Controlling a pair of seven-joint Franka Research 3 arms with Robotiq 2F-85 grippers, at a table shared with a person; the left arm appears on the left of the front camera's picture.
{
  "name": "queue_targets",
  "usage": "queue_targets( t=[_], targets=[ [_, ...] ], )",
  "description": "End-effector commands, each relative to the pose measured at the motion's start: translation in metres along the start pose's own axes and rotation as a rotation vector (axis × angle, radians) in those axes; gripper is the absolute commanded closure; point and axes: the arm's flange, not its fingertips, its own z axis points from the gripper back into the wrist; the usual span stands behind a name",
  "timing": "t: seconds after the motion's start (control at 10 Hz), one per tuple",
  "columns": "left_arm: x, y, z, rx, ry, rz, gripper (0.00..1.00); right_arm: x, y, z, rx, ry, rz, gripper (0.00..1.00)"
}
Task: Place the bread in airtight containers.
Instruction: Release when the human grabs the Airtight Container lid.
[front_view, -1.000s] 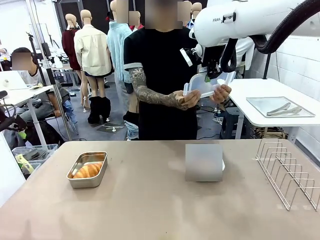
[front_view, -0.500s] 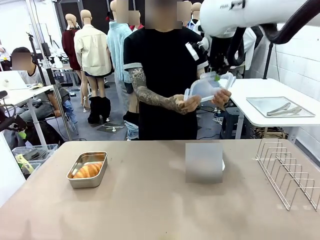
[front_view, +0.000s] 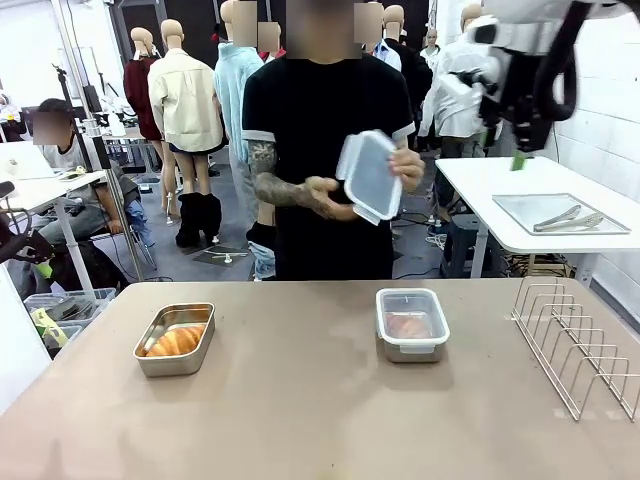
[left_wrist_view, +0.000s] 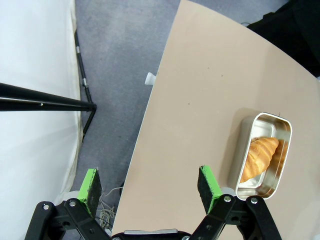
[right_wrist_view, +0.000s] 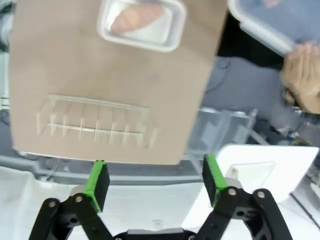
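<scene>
Hovering wide open and empty, the left gripper (left_wrist_view: 150, 187) has the croissant (left_wrist_view: 258, 157) ahead to its right in an unlidded pan (left_wrist_view: 261, 156); soft, flaky, light, so pinch its thick middle gently; the right gripper (right_wrist_view: 152, 182) gapes empty too.

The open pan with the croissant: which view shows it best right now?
The left wrist view: it looks straight down into the lidless pan, with the croissant lying inside and the whole rim clear. The front view shows the pan smaller and from a low angle, with the croissant partly hidden by the near wall.
</scene>
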Motion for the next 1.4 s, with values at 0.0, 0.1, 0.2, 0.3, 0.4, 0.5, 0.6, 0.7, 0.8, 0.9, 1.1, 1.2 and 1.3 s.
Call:
queue_targets(
  t=[0.0,0.1,0.2,0.3,0.4,0.5,0.6,0.7,0.8,0.9,1.1,1.2,1.3],
  targets=[
    [-0.002,0.001,0.001,0.021,-0.005,-0.003,0.00,-0.036,0.020,-0.021,0.112,-0.120,-0.085,0.00],
    [-0.002,0.001,0.001,0.021,-0.005,-0.003,0.00,-0.054,0.025,-0.034,0.150,-0.162,-0.113,0.00],
    [-0.002,0.001,0.001,0.021,-0.005,-0.003,0.00,-0.070,0.029,-0.046,0.176,-0.197,-0.118,0.00],
    [-0.002,0.001,0.001,0.021,-0.005,-0.003,0.00,-0.085,0.033,-0.057,0.199,-0.242,-0.143,0.00],
    [-0.002,0.001,0.001,0.021,-0.005,-0.003,0.00,-0.095,0.036,-0.068,0.214,-0.272,-0.156,0.00],
    [-0.002,0.001,0.001,0.021,-0.005,-0.003,0.00,-0.101,0.036,-0.077,0.225,-0.295,-0.176,0.00],
    [-0.002,0.001,0.001,0.021,-0.005,-0.003,0.00,-0.102,0.031,-0.088,0.235,-0.289,-0.189,0.00],
    [-0.002,0.001,0.001,0.021,-0.005,-0.003,0.00,-0.100,0.037,-0.075,0.218,-0.242,-0.179,0.00],
    [-0.002,0.001,0.001,0.021,-0.005,-0.003,0.00,-0.100,0.037,-0.075,0.218,-0.242,-0.179,0.00],
    [-0.002,0.001,0.001,0.021,-0.005,-0.003,0.00,-0.100,0.037,-0.075,0.218,-0.242,-0.179,0.00],
    [-0.002,0.001,0.001,0.021,-0.005,-0.003,0.00,-0.100,0.037,-0.075,0.218,-0.242,-0.179,0.00],
    [-0.002,0.001,0.001,0.021,-0.005,-0.003,0.00,-0.100,0.037,-0.075,0.218,-0.242,-0.179,0.00],
    [-0.002,0.001,0.001,0.021,-0.005,-0.003,0.00,-0.100,0.037,-0.075,0.218,-0.242,-0.179,0.00]
  ],
)
